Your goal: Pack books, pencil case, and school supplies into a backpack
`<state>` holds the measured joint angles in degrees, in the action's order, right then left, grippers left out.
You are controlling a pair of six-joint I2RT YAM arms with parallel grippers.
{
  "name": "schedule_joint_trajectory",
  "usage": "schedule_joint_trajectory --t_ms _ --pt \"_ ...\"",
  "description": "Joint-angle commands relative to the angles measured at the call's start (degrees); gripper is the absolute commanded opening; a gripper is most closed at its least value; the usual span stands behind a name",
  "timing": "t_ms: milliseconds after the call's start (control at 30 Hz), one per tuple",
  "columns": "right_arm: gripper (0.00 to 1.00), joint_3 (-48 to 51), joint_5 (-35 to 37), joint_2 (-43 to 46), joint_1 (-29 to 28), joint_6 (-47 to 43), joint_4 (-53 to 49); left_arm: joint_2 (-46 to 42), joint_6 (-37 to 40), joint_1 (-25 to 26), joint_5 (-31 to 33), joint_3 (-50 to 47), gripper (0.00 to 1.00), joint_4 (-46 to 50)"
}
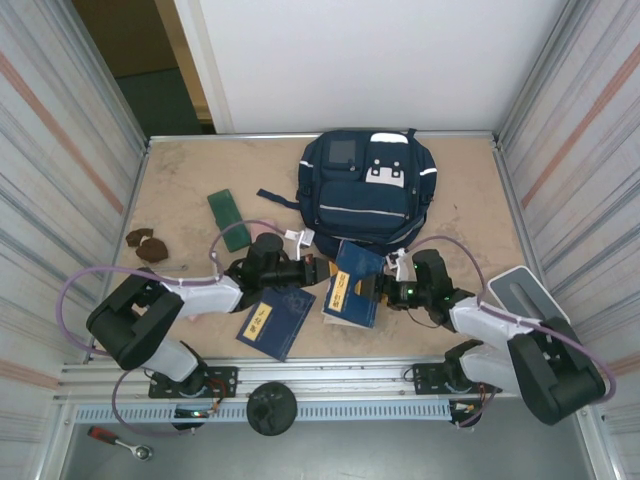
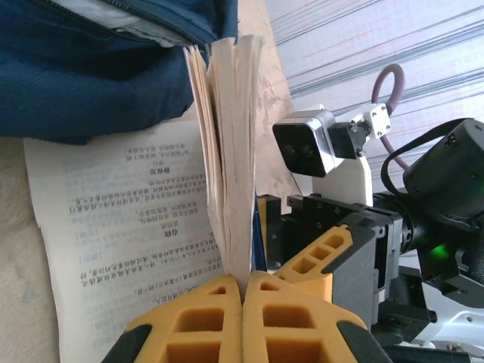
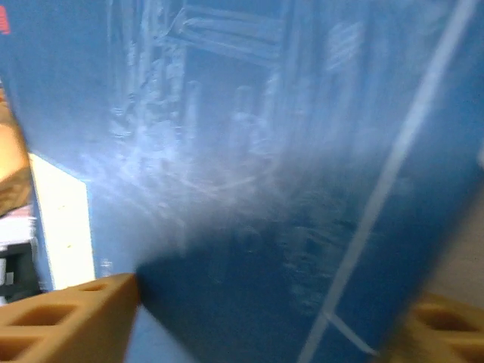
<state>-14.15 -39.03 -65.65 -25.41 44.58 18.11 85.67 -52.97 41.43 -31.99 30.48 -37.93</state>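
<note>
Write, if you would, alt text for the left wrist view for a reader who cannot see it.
The left arm's yellow jaws are shut on a sheaf of pages of an open book, whose printed page lies flat to the left. The navy backpack sits at the top left; the right arm's wrist camera faces in from the right.

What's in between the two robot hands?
A navy book sits between the left gripper and the right gripper, as the top view shows. In the left wrist view, the left gripper is pinching some of its pages.
</note>
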Motion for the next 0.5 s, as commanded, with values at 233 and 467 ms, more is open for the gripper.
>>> schedule_joint_trajectory --t_ms 233,467 --pt "0.04 -7.16 -0.37 12.49 2.12 -1.69 -7.92 -4.11 13.62 -3.20 5.94 5.80 0.37 14.72" --pt "0.00 -18.37 -5.53 21.65 19.21 -6.25 -29.57 -4.99 51.39 -3.07 29.79 19.56 0.63 35.26"
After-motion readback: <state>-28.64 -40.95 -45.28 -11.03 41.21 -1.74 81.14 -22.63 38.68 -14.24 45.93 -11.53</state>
